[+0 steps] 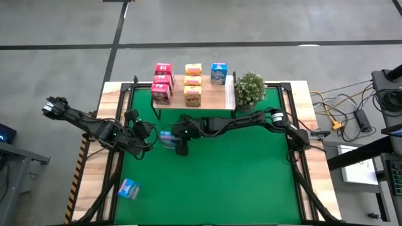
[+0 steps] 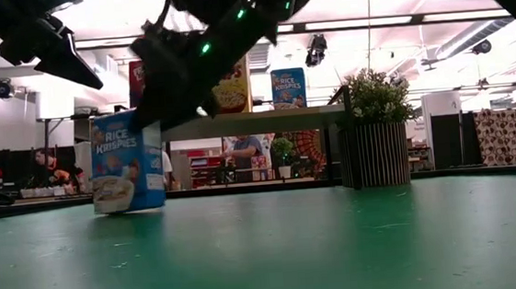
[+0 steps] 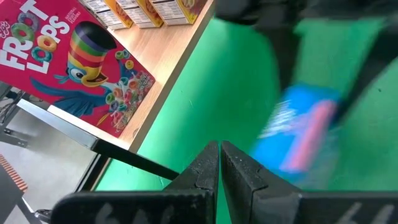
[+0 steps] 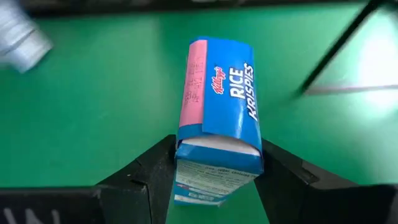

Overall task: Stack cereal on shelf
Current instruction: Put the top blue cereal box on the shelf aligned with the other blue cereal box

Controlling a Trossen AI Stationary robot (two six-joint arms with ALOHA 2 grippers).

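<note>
Blue cereal box [image 4: 217,106] sits gripped in the right pincer [image 4: 214,171]; left pincer [image 3: 219,163] is clenched empty.

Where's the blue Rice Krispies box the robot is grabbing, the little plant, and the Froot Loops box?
Rice Krispies box [image 4: 217,106], right wrist view: on its blue printed side, between the right pincer's fingers.
Plant [image 1: 250,88], high view: on its leafy top.
Froot Loops box [image 3: 74,68], left wrist view: on its pink-red printed front.
</note>
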